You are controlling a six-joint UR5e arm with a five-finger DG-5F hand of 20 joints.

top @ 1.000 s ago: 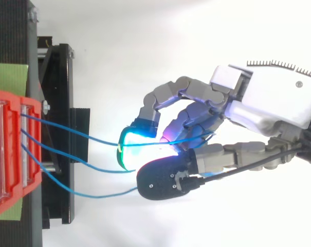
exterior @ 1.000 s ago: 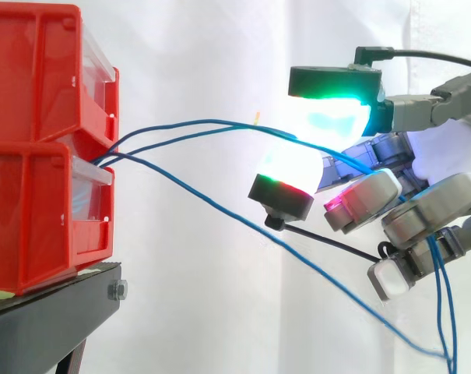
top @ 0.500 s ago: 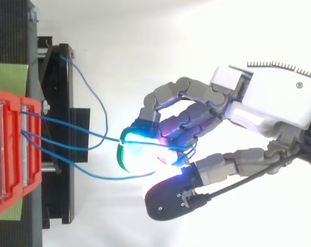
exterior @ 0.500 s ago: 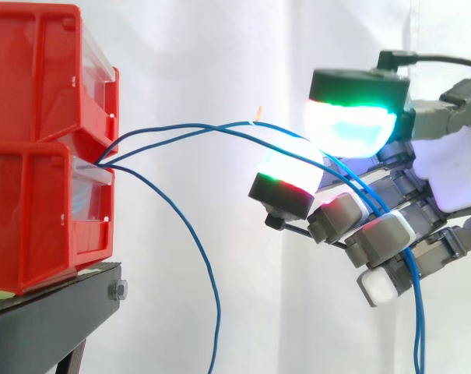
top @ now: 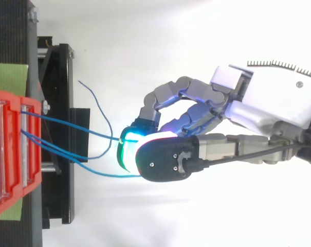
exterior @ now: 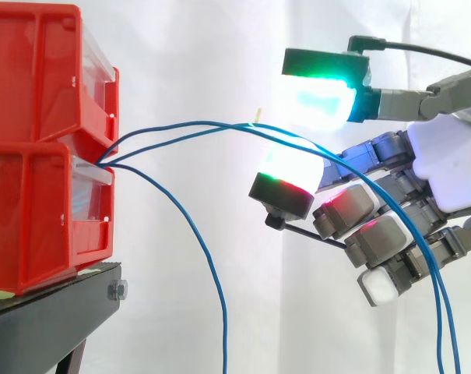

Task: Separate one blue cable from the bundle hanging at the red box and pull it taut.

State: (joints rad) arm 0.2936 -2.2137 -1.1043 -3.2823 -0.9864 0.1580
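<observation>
Blue cables (exterior: 196,123) run from the red box (exterior: 40,148) into the hand (exterior: 453,171), with one hanging slack in front of it, but whether the hand grips them I cannot tell.

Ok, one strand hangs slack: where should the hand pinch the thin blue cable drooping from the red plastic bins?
Probably midway down the drooping blue cable, coming from the side away from the red plastic bins, under the two arched blue cables: there it hangs alone.

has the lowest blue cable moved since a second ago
Yes. The lowest blue cable no longer slants out to the hand; it has swung back toward the red bins and hangs steeply down nearer them.
</observation>
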